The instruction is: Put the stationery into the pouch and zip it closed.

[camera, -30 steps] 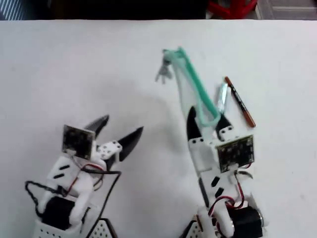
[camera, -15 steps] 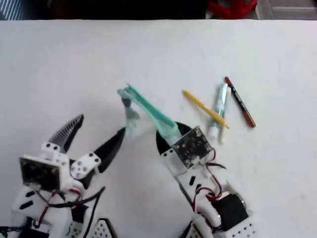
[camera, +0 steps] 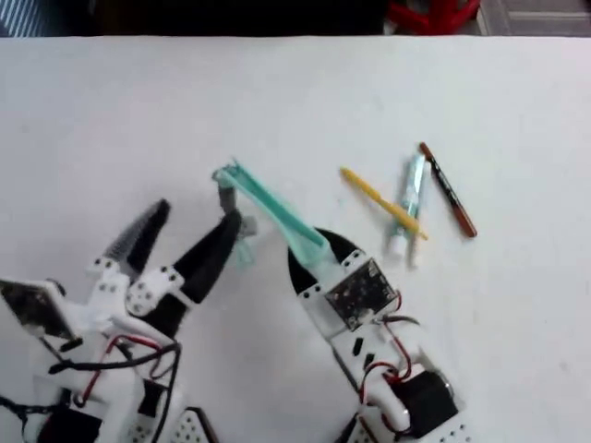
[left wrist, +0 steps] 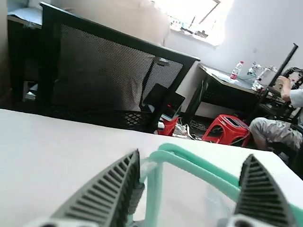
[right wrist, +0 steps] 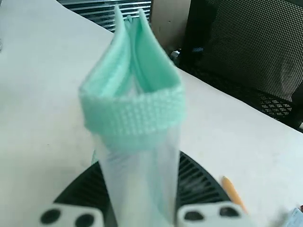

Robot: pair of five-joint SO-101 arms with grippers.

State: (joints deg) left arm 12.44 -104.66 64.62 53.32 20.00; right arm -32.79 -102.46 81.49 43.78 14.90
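Bright, even light falls on the white bench (camera: 111, 111), which glares almost blank in the high view; the shadows on it are faint and soft-edged. In the left wrist view the window (left wrist: 189, 12) burns out white and leaves the mesh chair (left wrist: 109, 80) backlit and dark. The pouch (right wrist: 135, 109) is lit softly, without glare.

White plastic arm shells (camera: 138, 295), black servo motors (camera: 427, 404), red and black cables (camera: 369, 372) looped loose, bare camera boards (camera: 360, 291), black ribbed tapered fingers (left wrist: 106, 191).
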